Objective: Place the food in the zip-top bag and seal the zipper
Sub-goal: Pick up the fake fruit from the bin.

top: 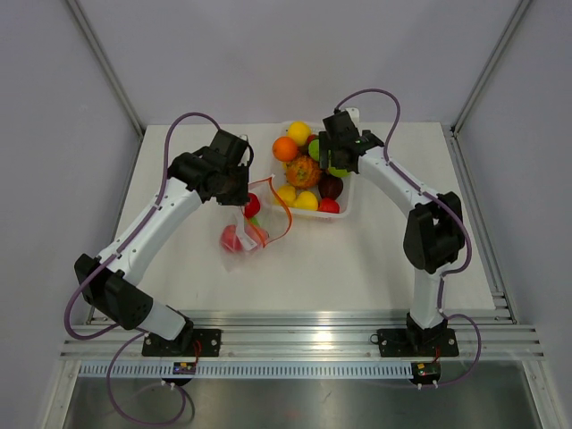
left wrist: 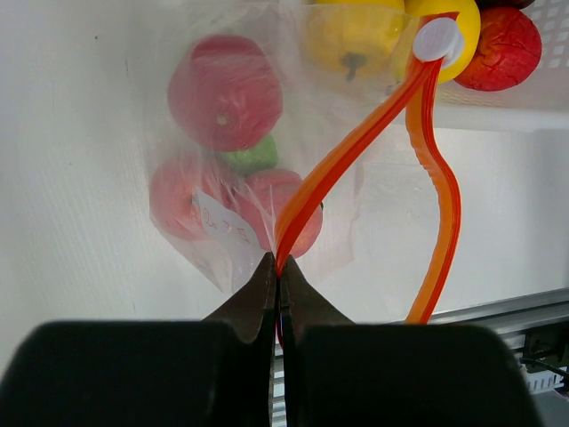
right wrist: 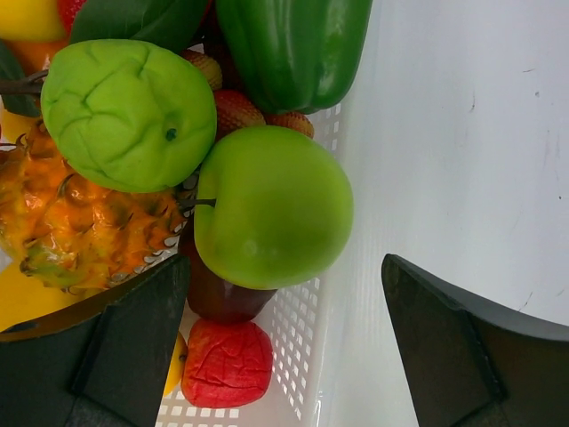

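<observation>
- The desk (top: 375,259) is plain white. Grey walls (top: 268,54) close it in on three sides, and an aluminium rail (top: 304,329) runs along its near edge at 6 o'clock.
- A white perforated tray (right wrist: 298,338) sits at 12 o'clock on the desk. The zip-top bag (top: 239,237) lies just beside it, at 8 o'clock from it.
- The left gripper (left wrist: 277,267) is clenched on one end of the zipper (left wrist: 356,133). The orange-red strip gapes open in a loop and meets again at a white slider (left wrist: 438,40).
- The right gripper (right wrist: 283,262) is released, jaws spread wide, over the tray's 3 o'clock side, with a green apple (right wrist: 271,209) under the gap.
- In the top view the right arm covers part of the tray, so the pieces there cannot be counted in full.
- The crinkled plastic blurs the bag's contents, and the writing on its paper label (left wrist: 222,222) is unreadable.
- The bag holds four pieces of food (left wrist: 224,89): three red or pink and one green.
- The right wrist view shows three green pieces: the apple, a bumpy fruit (right wrist: 129,111) and a pepper (right wrist: 293,44).
- That view also shows one orange scaly fruit (right wrist: 80,222), one dark maroon piece (right wrist: 222,298) and one wrinkled red piece (right wrist: 227,360).
- There is one tray and one bag.
</observation>
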Available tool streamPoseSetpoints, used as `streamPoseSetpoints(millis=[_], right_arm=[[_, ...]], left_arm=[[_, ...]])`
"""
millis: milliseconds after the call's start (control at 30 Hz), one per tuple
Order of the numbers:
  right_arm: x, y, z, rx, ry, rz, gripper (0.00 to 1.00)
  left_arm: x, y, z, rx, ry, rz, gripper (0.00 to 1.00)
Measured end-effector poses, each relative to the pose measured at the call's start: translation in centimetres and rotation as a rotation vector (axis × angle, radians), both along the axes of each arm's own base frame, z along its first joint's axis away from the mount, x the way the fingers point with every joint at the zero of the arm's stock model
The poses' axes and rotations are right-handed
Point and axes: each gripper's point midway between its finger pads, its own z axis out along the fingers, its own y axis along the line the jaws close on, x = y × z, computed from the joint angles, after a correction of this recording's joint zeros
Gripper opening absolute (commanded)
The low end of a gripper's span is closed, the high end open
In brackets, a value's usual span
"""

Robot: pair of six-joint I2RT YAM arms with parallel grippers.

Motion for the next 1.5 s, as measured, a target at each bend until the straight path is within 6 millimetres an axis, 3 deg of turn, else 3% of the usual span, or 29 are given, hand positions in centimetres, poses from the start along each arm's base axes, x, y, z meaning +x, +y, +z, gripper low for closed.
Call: streamPoseSetpoints(millis=[367, 600, 733, 867, 1000, 1233, 1333, 1400, 1500], right_arm=[[1.1, 1.0, 1.0, 0.006, -0.024, 0.102, 0.96], [4.9, 3.7, 4.1, 0.041, -0.113, 0.176, 0.98], [6.6, 4.9, 3.4, 0.041, -0.110, 0.209, 0.99], [7.7, 5.4, 1.5, 0.021, -0.080, 0.225, 0.98], [7.4, 5.6, -0.4, 0.010, -0.028, 0.243, 0.93], [7.1, 6.1, -0.7, 0.034, -0.013, 0.265, 0.81], [7.0, 6.4, -0.7, 0.044, -0.011, 0.274, 0.84], [7.0, 6.4, -0.8, 0.049, -0.009, 0.273, 0.93], [7.0, 6.5, -0.8, 0.054, -0.008, 0.278, 0.95]], left_arm=[[0.0, 0.0, -0.1, 0.001, 0.002, 0.000, 0.00], [0.2, -0.1, -0.8, 0.015, 0.023, 0.000, 0.00], [0.4, -0.2, -1.0, 0.019, 0.030, 0.000, 0.00], [0.4, -0.2, -1.1, 0.020, 0.032, 0.000, 0.00], [0.4, -0.2, -1.1, 0.021, 0.034, 0.000, 0.00], [0.5, -0.3, -1.3, 0.022, 0.037, 0.000, 0.00], [0.5, -0.3, -1.3, 0.022, 0.037, 0.000, 0.00], [0.5, -0.3, -1.3, 0.022, 0.037, 0.000, 0.00], [0.5, -0.3, -1.3, 0.022, 0.037, 0.000, 0.00]])
